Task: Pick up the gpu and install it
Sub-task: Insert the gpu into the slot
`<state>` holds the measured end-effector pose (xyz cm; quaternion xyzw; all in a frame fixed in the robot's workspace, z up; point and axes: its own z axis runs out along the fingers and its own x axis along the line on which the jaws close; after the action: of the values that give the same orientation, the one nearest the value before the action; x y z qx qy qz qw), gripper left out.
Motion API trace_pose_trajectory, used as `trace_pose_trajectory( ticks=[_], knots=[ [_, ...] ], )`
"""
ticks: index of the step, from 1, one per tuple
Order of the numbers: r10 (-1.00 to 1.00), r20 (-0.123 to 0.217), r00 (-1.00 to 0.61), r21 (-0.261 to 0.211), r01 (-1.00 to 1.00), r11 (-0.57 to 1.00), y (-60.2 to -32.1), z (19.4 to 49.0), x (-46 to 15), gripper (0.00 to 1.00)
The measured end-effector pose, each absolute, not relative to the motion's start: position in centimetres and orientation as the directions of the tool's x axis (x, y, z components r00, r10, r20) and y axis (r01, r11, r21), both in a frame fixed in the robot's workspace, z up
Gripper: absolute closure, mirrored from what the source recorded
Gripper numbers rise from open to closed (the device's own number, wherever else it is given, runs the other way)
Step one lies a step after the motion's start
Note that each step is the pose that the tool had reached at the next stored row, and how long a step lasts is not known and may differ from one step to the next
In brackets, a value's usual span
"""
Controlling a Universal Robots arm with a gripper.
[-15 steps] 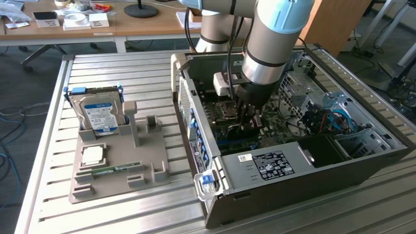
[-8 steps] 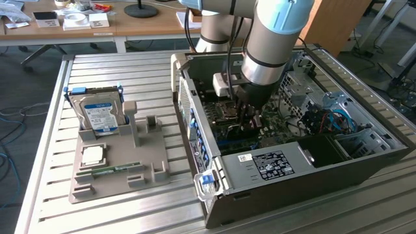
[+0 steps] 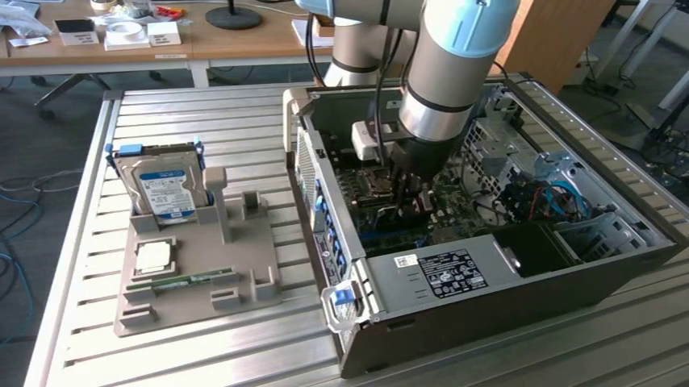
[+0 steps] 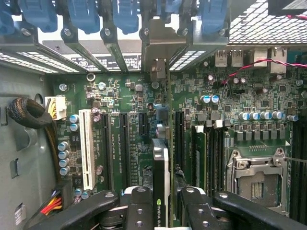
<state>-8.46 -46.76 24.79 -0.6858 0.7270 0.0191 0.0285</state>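
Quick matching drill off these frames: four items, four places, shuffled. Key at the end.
Items:
1. gpu
2. hard drive
3. memory stick
4. gripper

Places:
A. upright at the back of the grey tray
B. edge-on between the fingers, above the motherboard
C. inside the open case
D. flat near the tray's front

Pairs: 1-B, 2-A, 3-D, 4-C

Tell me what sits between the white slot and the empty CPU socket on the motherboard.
In the wrist view, the gpu stands edge-on between the white slot and the CPU socket, alongside black slots.

A slatted metal table (image 3: 194,113) carries a grey parts tray (image 3: 183,302) beside an open computer case (image 3: 485,314).
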Motion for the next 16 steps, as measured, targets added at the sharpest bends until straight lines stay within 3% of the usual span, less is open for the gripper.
trace_pose_trajectory(
  ticks=[16],
  knots=[
    [-0.996, -0.071, -0.058, -0.011, -0.998, 0.059, -46.82, 24.67, -8.51, 0.73]
  ],
)
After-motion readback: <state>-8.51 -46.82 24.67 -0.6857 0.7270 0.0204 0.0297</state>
